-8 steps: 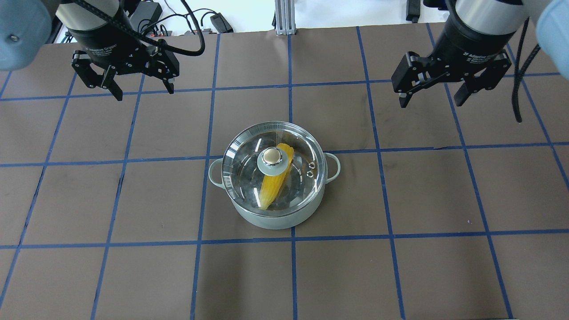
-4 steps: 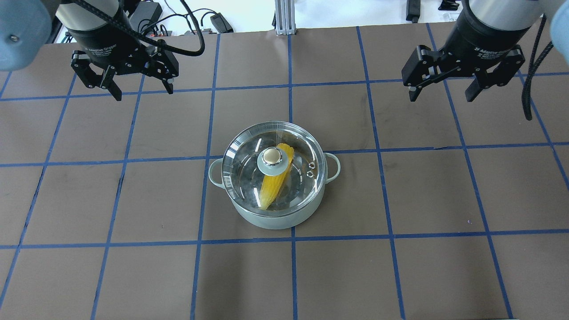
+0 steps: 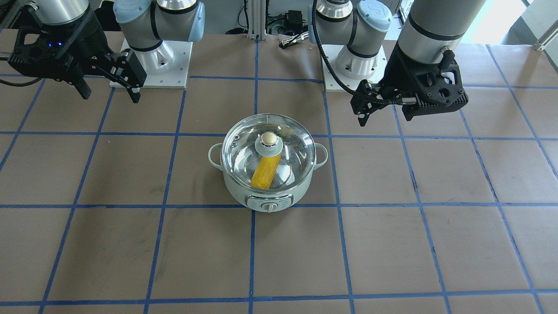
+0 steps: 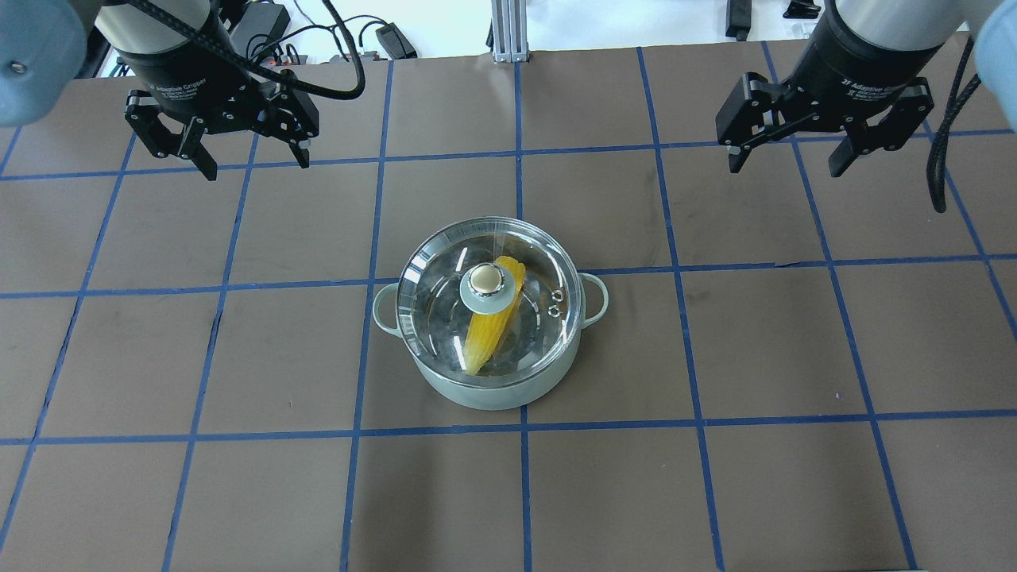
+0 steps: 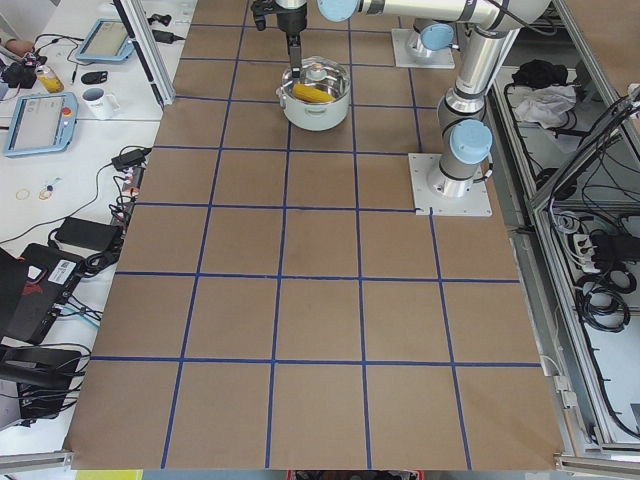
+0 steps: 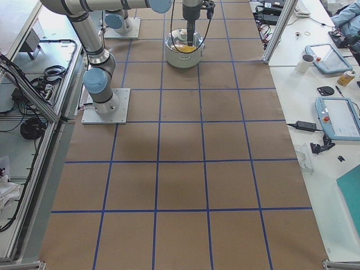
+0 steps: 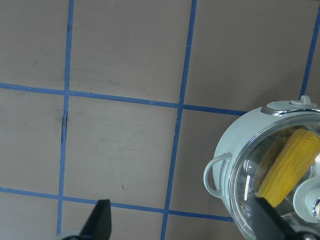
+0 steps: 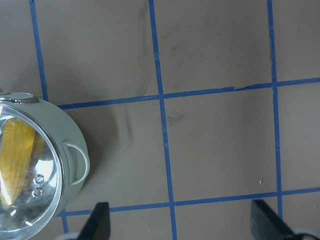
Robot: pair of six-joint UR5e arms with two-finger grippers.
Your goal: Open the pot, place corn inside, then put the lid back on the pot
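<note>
The mint-green pot [image 4: 490, 391] stands at the middle of the table. The glass lid [image 4: 433, 306] sits shut on it, beige knob [image 4: 485, 280] up. The yellow corn [image 4: 489, 326] lies inside, seen through the glass. In the front-facing view the pot [image 3: 237, 192] shows its control panel, with the corn [image 3: 266, 171] under the lid. My left gripper [image 4: 257, 165] hangs open and empty above the table, far back left of the pot. My right gripper [image 4: 784, 167] hangs open and empty far back right. The left wrist view shows the pot [image 7: 227, 150] at its right edge.
The two arm bases [image 3: 150, 56] [image 3: 353, 61] stand at the table's robot side. Cables and a power brick [image 4: 270, 24] lie beyond the far edge, beside an aluminium post [image 4: 506, 32]. Blue tape lines grid the brown table top [image 4: 238, 492].
My right gripper has moved back and to the right, away from the pot, staying open. The left gripper, pot, lid and corn have not moved.
</note>
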